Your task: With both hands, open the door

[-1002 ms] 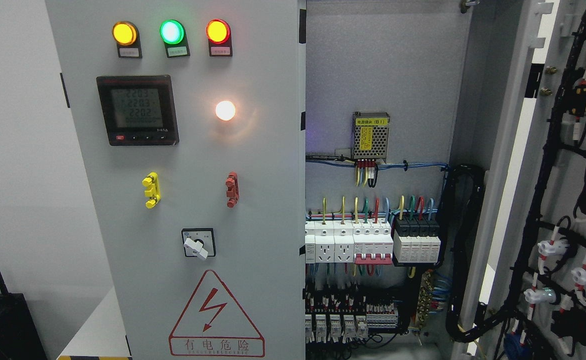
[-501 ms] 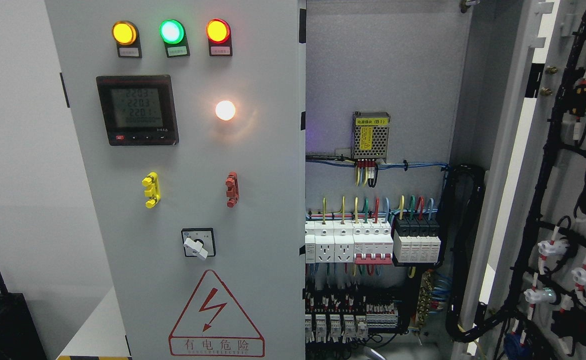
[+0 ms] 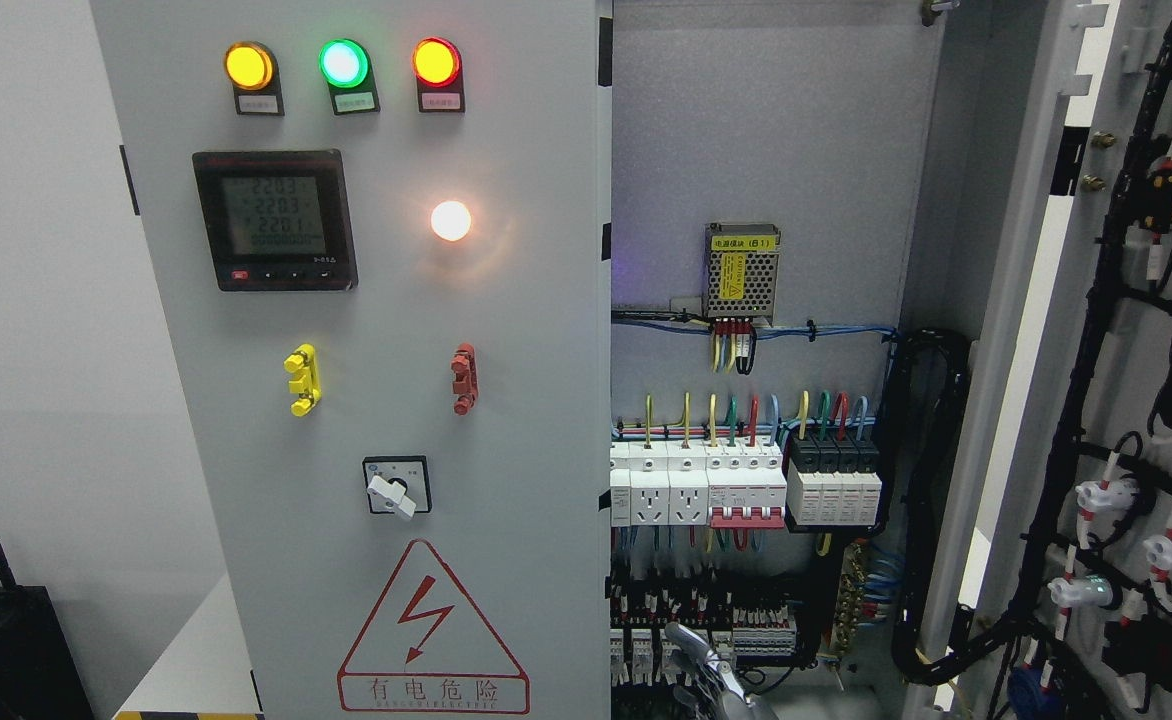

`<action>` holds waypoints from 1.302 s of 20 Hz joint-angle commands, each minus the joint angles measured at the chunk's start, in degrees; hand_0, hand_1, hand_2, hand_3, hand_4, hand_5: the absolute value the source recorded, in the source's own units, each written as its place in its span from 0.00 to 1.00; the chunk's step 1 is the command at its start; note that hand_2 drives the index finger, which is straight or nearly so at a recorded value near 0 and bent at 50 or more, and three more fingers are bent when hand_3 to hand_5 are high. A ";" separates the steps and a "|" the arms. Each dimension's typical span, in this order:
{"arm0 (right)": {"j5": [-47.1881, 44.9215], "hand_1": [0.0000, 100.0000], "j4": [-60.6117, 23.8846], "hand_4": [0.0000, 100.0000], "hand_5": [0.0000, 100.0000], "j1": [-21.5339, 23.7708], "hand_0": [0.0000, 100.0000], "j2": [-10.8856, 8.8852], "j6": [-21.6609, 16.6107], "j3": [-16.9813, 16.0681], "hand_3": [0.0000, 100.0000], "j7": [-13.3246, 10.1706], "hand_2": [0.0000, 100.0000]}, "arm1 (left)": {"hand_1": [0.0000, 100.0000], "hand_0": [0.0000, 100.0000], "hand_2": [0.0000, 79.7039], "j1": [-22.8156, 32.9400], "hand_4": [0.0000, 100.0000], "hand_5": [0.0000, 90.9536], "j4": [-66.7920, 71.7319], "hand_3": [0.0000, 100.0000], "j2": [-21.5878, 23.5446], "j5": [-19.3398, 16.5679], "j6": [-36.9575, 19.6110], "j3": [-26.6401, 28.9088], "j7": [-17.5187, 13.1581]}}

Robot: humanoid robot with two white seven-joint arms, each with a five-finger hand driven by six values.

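Metallic fingers [image 3: 706,668] of one hand were seen bottom centre, loosely spread, nothing held. The grey metal left door [image 3: 386,360] stood shut; its right edge should be hooked squarely.

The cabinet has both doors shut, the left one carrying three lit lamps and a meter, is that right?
Not quite. The head view shows only the left door shut; the right door is swung open, exposing the breakers. The three lamps and meter are on the left door.
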 commanded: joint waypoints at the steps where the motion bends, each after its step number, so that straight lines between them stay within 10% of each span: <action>1: -0.51 0.00 9.78 0.00 0.00 -5.58 0.11 3.93 0.09 0.56 0.00 0.29 0.00 | 0.00 0.00 0.00 0.01 0.03 0.00 -1.84 0.00 0.00 0.00 -0.01 0.00 0.00; 26: -4.64 0.00 18.58 0.00 0.00 -12.80 0.11 3.23 0.09 0.64 0.00 0.29 0.00 | 0.00 0.00 0.00 -0.07 0.03 0.00 -1.84 0.00 0.00 0.00 -0.01 0.00 0.00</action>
